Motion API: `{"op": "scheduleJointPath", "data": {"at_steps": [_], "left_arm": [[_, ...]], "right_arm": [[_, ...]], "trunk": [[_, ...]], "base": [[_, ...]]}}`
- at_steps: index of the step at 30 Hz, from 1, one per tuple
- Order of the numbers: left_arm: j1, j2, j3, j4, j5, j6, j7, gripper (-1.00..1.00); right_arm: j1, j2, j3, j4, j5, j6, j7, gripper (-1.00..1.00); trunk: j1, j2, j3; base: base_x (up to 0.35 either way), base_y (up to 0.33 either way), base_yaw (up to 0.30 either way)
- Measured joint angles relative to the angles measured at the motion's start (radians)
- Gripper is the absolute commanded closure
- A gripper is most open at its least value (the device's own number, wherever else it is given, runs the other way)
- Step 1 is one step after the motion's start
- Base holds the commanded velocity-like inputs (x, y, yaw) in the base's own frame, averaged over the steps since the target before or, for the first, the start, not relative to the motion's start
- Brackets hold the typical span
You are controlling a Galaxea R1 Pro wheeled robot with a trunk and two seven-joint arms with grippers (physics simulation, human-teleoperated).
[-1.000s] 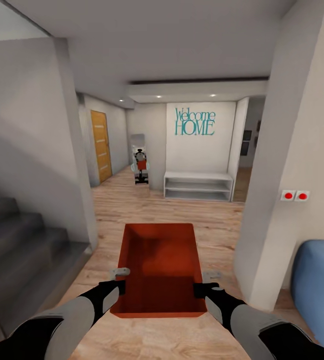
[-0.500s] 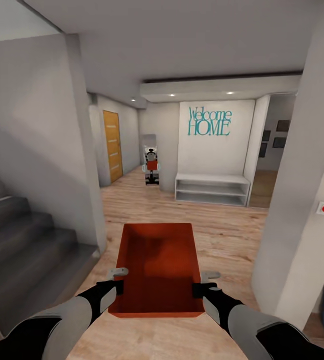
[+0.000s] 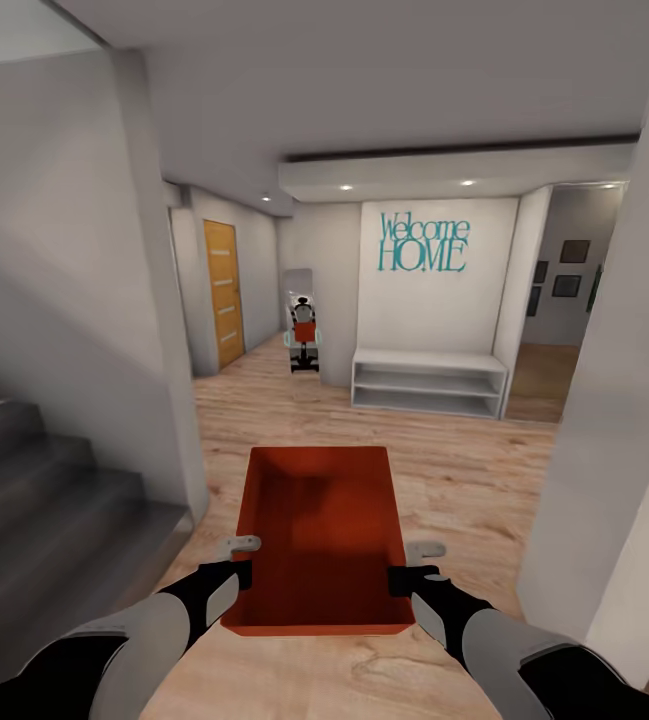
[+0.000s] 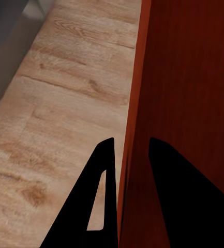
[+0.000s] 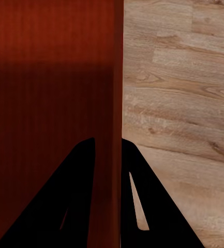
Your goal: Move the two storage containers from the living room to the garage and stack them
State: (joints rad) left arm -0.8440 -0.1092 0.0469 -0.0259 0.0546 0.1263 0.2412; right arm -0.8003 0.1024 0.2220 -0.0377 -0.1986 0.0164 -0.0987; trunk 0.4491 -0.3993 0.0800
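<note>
One orange-red storage container (image 3: 321, 540) is carried in front of the robot above the wood plank floor (image 3: 464, 470), held level between both arms. The left gripper (image 3: 236, 570) is closed on the container's left wall, one finger inside and one outside, as the left wrist view shows (image 4: 123, 170). The right gripper (image 3: 406, 575) pinches the right wall the same way (image 5: 109, 170). Ahead, teal lettering (image 3: 423, 243) on a white wall reads "Welcome HOME", above a low white shelf bench (image 3: 429, 381). Grey stairs (image 3: 34, 500) rise at the left, and an orange door (image 3: 223, 292) stands further back.
</note>
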Motion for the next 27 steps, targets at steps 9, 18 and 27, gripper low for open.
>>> {"op": "scheduleJointPath", "data": {"at_steps": [9, 18, 27], "left_arm": [[0.0, 0.0, 0.0, 0.0, 0.0, 0.0, 0.0, 1.0], [0.0, 0.0, 0.0, 0.0, -0.001, 0.0, 0.0, 1.0], [0.0, 0.013, -0.002, 0.001, 0.001, 0.0, -0.018, 1.0]], "right_arm": [[0.0, 0.0, 0.0, 0.0, 0.0, 0.0, 0.0, 1.0], [0.0, 0.0, 0.0, 0.0, -0.001, -0.001, 0.0, 1.0], [0.0, 0.014, 0.001, 0.0, 0.0, 0.0, -0.019, 1.0]], "trunk": [[0.0, 0.0, 0.0], [0.0, 0.0, 0.0], [0.0, 0.0, 0.0]], "base": [[0.322, 0.0, 0.0], [0.322, 0.0, 0.0], [0.322, 0.0, -0.105]]}}
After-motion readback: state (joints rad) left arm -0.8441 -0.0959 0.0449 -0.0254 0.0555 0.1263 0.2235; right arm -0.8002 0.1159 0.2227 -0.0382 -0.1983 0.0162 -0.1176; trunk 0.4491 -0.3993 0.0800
